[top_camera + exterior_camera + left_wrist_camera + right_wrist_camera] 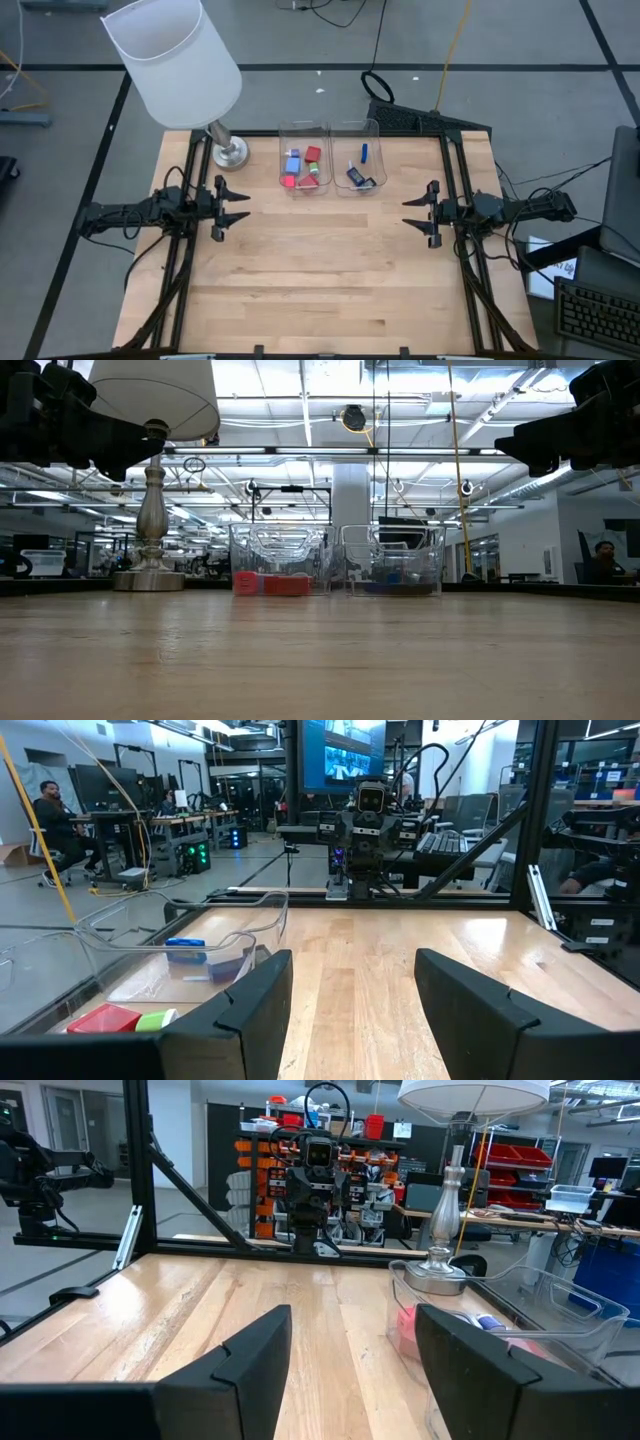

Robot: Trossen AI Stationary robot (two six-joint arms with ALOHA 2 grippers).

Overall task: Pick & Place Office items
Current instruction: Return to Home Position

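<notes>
The left end effector (243,207) hangs above the left side of the table (320,290), its dark fingers spread and holding nothing. The right end effector (407,212) faces it from the right side, also spread and empty. In the low view both sit high above the wood. Between them, toward the table's far edge, two bins stand side by side, touching or nearly so. All the items (310,183) lie inside these bins. The left bin (303,127) holds a cluster of red pieces (313,154), a light blue piece (293,163) and a green piece (313,170), packed close together on its floor. The right bin (355,125) holds a slim blue piece (365,152) and, near its front wall, a dark piece (358,179). Some items are tiny, blocky bits of solid colour. The bins are thin clear plastic with rounded corners and open tops. The table is pale wood laid in narrow planks. Just left of the bins stands a lamp (170,55) with a white drum shade and a silvery metal base.
</notes>
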